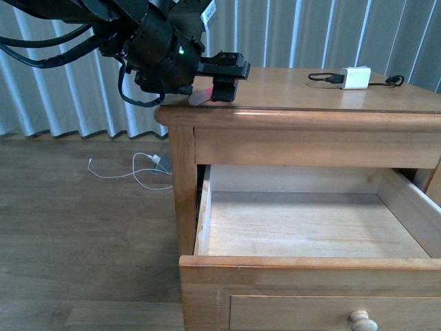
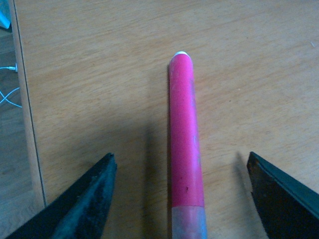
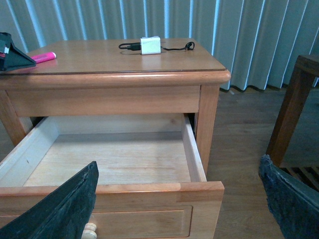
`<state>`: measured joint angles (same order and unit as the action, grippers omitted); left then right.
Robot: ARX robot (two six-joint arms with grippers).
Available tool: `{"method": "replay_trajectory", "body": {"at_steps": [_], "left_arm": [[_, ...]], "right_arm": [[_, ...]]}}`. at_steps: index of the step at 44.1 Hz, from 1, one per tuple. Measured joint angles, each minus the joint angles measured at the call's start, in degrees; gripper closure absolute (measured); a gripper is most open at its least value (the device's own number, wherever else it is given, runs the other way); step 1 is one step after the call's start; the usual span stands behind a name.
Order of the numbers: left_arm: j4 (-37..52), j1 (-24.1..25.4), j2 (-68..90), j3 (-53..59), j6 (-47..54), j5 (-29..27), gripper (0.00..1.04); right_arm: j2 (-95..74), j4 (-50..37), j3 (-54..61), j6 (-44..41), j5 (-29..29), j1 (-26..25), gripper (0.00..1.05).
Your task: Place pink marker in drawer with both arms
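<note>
The pink marker lies flat on the nightstand top, near its left front corner, pale cap end toward the wrist camera. It also shows in the front view and in the right wrist view. My left gripper is open, one finger on each side of the marker, not touching it; in the front view it hangs over that corner. The drawer is pulled out, its pale interior empty, knob in front. My right gripper is open and empty in front of the drawer front.
A white charger with a black cable lies at the back right of the nightstand top. A white cable lies on the wood floor to the left. A dark wooden furniture leg stands to the right of the nightstand.
</note>
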<state>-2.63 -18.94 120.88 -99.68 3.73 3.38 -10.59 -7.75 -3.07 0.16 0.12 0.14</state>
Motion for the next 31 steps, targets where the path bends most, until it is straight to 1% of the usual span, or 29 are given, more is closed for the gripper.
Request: {"method": "replay_trajectory", "body": {"at_steps": [2, 3, 8, 9, 14, 15, 19, 20, 31], "left_arm": [[0.00, 0.04, 0.00, 0.00, 0.39, -0.04, 0.36], [0.00, 0.04, 0.00, 0.00, 0.48, -0.04, 0.37], [0.24, 0.20, 0.00, 0.22, 0.81, 0.00, 0.55], [0.33, 0.22, 0.00, 0.31, 0.81, 0.04, 0.57], [0.92, 0.50, -0.15, 0.94, 1.01, 0.22, 0.73], [0.96, 0.57, -0.15, 1.01, 1.03, 0.22, 0.75], [1.44, 0.98, -0.70, 1.81, 0.96, 1.22, 0.89], [1.66, 1.16, -1.03, 2.27, 0.94, 1.51, 0.90], [5.14, 2.38, -4.46, 7.58, -0.90, 6.56, 0.90]], "right_arm": [[0.00, 0.00, 0.00, 0.00, 0.00, 0.00, 0.09], [0.00, 0.00, 0.00, 0.00, 0.00, 0.00, 0.09], [0.00, 0.00, 0.00, 0.00, 0.00, 0.00, 0.09], [0.00, 0.00, 0.00, 0.00, 0.00, 0.00, 0.09], [0.00, 0.02, 0.00, 0.00, 0.00, 0.00, 0.09], [0.00, 0.00, 0.00, 0.00, 0.00, 0.00, 0.09], [0.00, 0.00, 0.00, 0.00, 0.00, 0.00, 0.09], [0.00, 0.00, 0.00, 0.00, 0.00, 0.00, 0.09], [0.00, 0.02, 0.00, 0.00, 0.00, 0.00, 0.09]]}}
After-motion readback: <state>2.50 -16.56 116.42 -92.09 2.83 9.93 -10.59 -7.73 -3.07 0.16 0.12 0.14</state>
